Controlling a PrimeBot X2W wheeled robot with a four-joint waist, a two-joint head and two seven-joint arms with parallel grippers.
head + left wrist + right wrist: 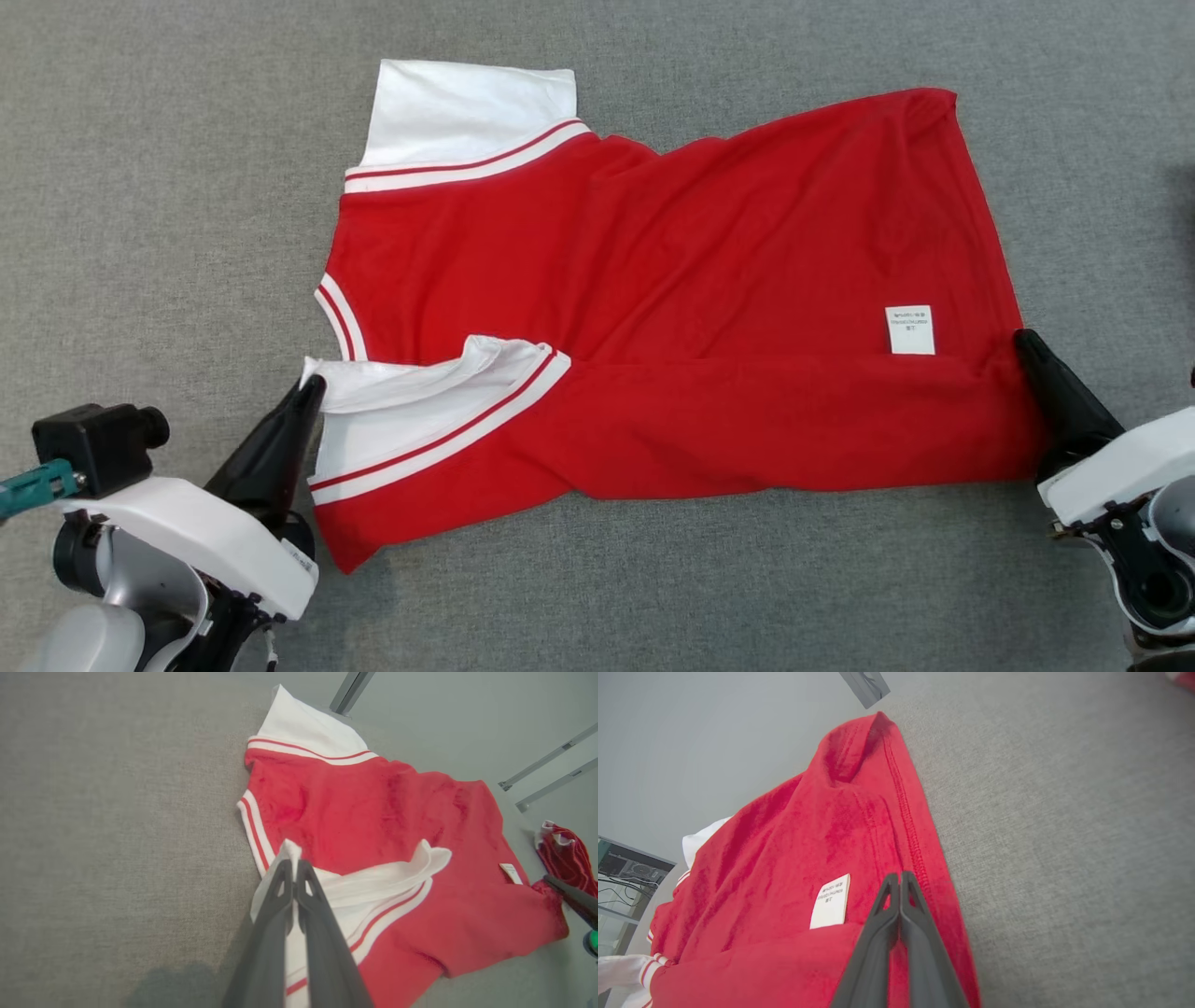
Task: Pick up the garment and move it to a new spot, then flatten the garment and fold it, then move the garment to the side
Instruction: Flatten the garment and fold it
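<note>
This looks like a robotics lab or test room, not a home. The work surface is a wide, flat bench covered in coarse grey woven fabric [168,187]. Beyond it are a smooth, plain grey floor [691,742], slim grey metal frame bars [546,760], and a dark-framed shelf of electronic gear with loose black cables [626,872].

Head cam looks steeply down on the red T-shirt [700,280]. 2 wrist cams sit low, close, at opp. ends facing inward; all 3 share it.
</note>
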